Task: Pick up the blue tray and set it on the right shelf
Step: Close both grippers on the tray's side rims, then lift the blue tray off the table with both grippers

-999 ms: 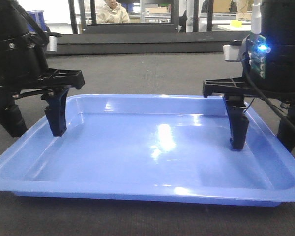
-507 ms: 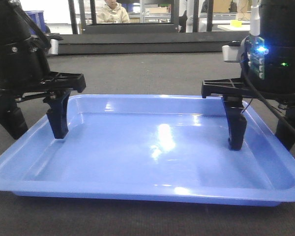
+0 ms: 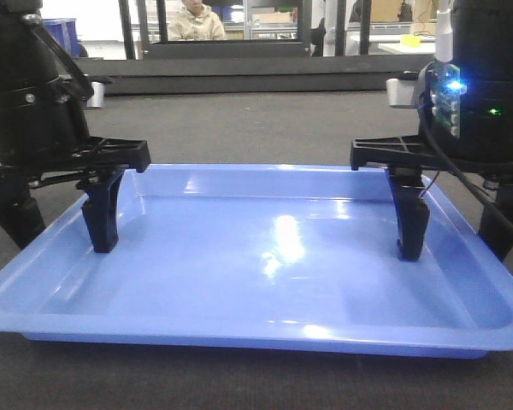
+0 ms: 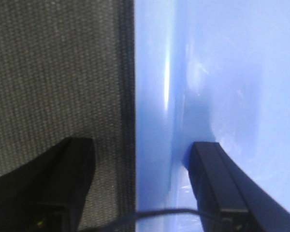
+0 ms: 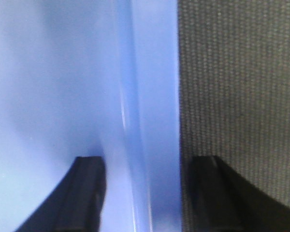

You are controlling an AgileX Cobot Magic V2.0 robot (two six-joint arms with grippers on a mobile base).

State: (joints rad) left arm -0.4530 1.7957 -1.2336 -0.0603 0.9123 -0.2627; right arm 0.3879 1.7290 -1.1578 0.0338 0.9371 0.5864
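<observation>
1. The blue tray (image 3: 274, 273) lies flat on the dark woven tabletop (image 3: 256, 128). It fills the near middle of your front view, and its glossy floor is bare and catches a bright patch of glare.
2. Your left gripper (image 3: 61, 237) stands over the tray's left rim with its fingers spread. The inner finger reaches down inside the tray by the far-left corner, and the outer one comes down on the tabletop outside.
3. Your left wrist view shows the rim running between the two fingers. The outer finger stands apart from the tray's edge, and the inner one sits at the foot of the tray wall. Whether the inner finger touches the plastic cannot be told.
4. Your right gripper (image 3: 453, 248) mirrors this on the right rim, also spread wide. One finger is planted inside the tray by the far-right corner, and the other is outside over the tabletop.
5. In the right wrist view the rim passes between the fingers, and neither of them is pressed against it.
6. A blue light (image 3: 456, 85) and a small green light (image 3: 493, 111) glow on the right arm, and a black cable (image 3: 449, 162) loops down beside them.
7. Beyond the table's far edge, a person in a pale top (image 3: 195, 21) sits at centre. A darker blue bin (image 3: 61, 32) stands at the far left and a yellow object (image 3: 415, 40) at the far right.
</observation>
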